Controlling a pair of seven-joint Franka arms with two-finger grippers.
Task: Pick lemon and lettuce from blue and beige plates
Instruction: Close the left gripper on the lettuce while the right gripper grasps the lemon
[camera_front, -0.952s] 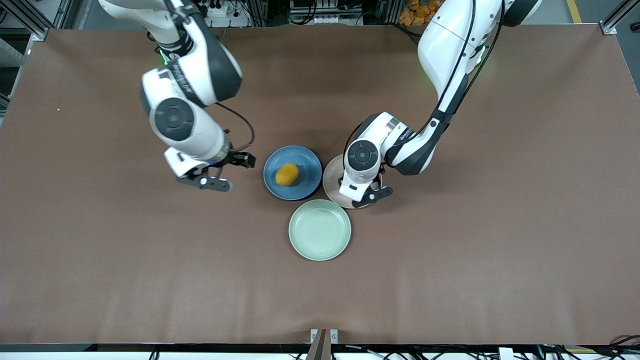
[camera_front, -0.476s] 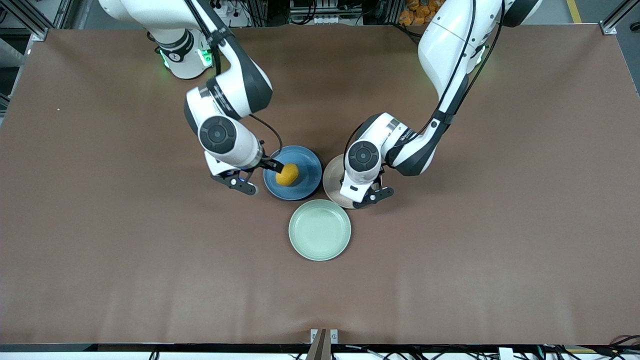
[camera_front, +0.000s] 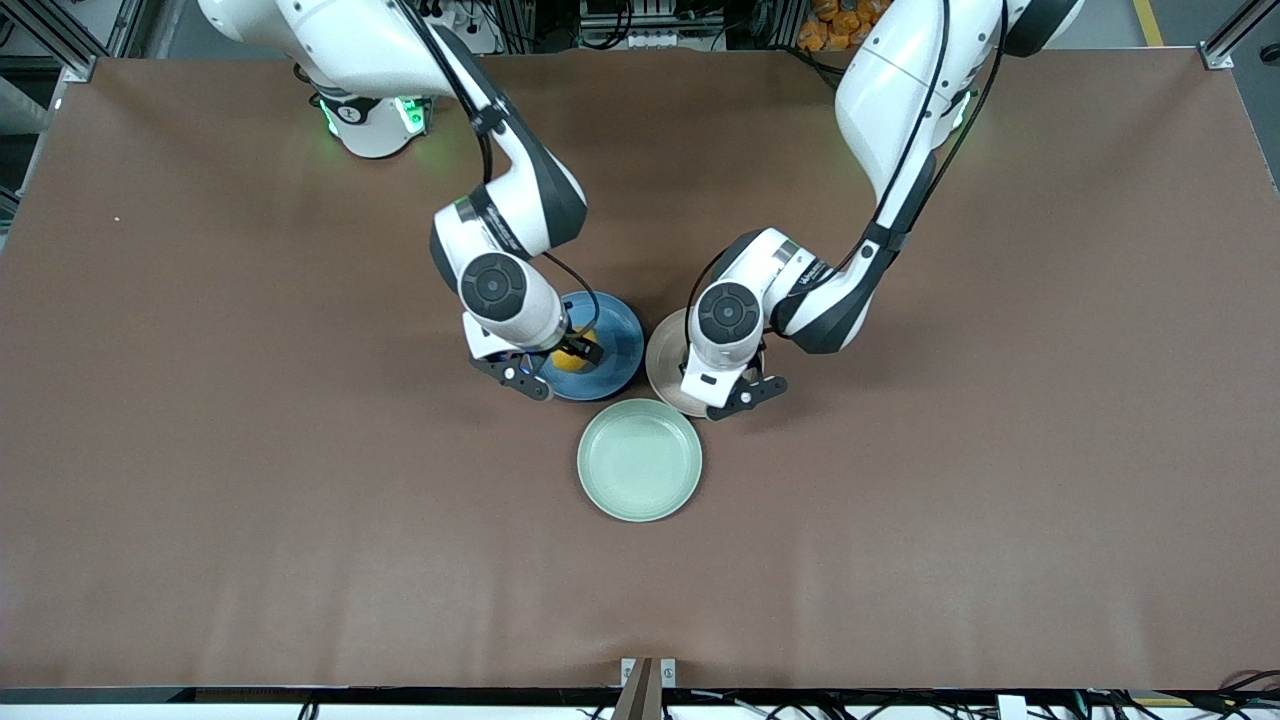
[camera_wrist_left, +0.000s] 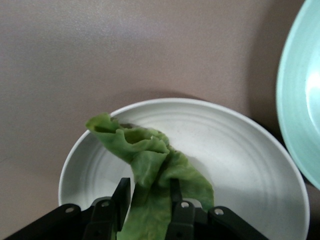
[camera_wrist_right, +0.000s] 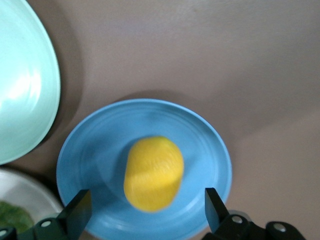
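Lemon (camera_wrist_right: 153, 173) sits near the middle of the blue plate (camera_wrist_right: 205, 145), untouched; in the front view it is mostly hidden under the right arm's wrist. Right gripper (camera_wrist_right: 145, 212) hangs over the plate with fingers (camera_wrist_right: 77, 212) spread wide, one on either side of the fruit, not yet down on it. Lettuce (camera_wrist_left: 150, 167) lies on the beige plate (camera_wrist_left: 250, 160), crumpled toward one side. Left gripper (camera_wrist_left: 147, 200) is low over that plate, fingers (camera_wrist_left: 121, 192) pinching the leaf's near end; the rest of the leaf rests on the plate. Mint green plate (camera_front: 640, 460) stands empty, nearer the front camera than the other two and just beside both. All three are on the brown counter (camera_front: 1000, 450).

Risks, as I judge them:
- Lemon is round and firm-looking; an off-centre close could squirt it sideways and roll it off the shallow rim.
- Fingers descending too far would strike the blue plate and shove it into the beige one.
- The leaf is thin and held by one end only; it may slip or tear on lifting.
- The two wrists work close together; a sideways lift could bring them into contact.

Change over the last second: the right arm has swung in from the bare counter toward the middle of the table and now covers the blue plate. The left arm has scarcely shifted.
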